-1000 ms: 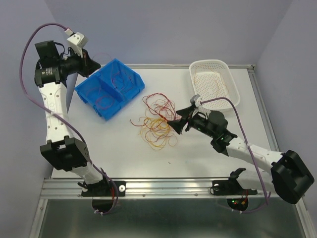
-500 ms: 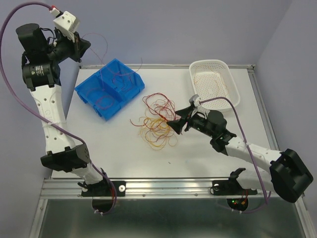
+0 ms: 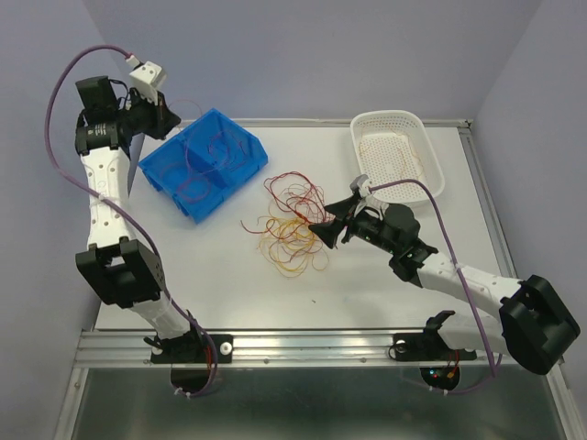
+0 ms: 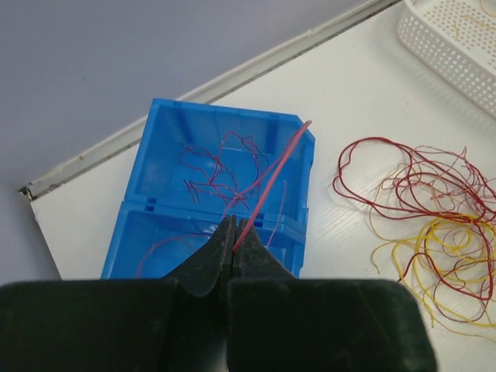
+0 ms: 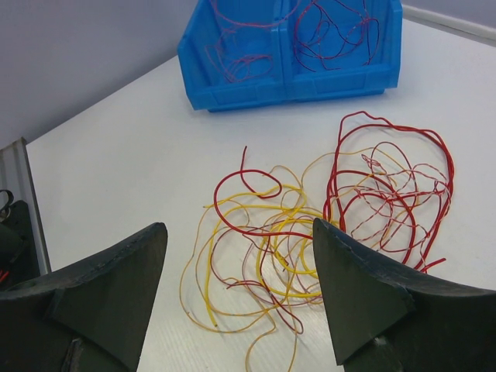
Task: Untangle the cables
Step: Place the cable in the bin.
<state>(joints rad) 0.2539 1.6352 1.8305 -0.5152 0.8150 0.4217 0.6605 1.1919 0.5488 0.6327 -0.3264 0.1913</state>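
Your left gripper [image 4: 235, 242] is pinched fully shut on a single red strand [image 4: 267, 182]. It is held up over the blue two-compartment bin [image 4: 225, 108]. In the left wrist view the strand runs from the closed tips across the bin to the rim corner that faces the loose pile. From above, that gripper [image 3: 165, 117] sits at the bin's [image 3: 183, 197] far left edge. More thin red strands [image 4: 217, 167] lie curled inside both compartments of the bin.

The main tangle of cables [image 3: 292, 225] lies on the white table [image 3: 229, 293] to the right of the bin, well apart from it. It is made of dark red loops on the side farther from the arm bases and yellow-orange loops nearer them, overlapping where they meet.

Your right gripper [image 3: 326, 229] is at the edge of the tangle away from the bin. Its jaws are spread wide and there is nothing between them [image 5: 239, 232]. You cannot tell whether a finger touches a strand.

The white perforated basket [image 3: 431, 174] stands farther right of the bin, beyond the tangle, with a few yellowish strands in it.
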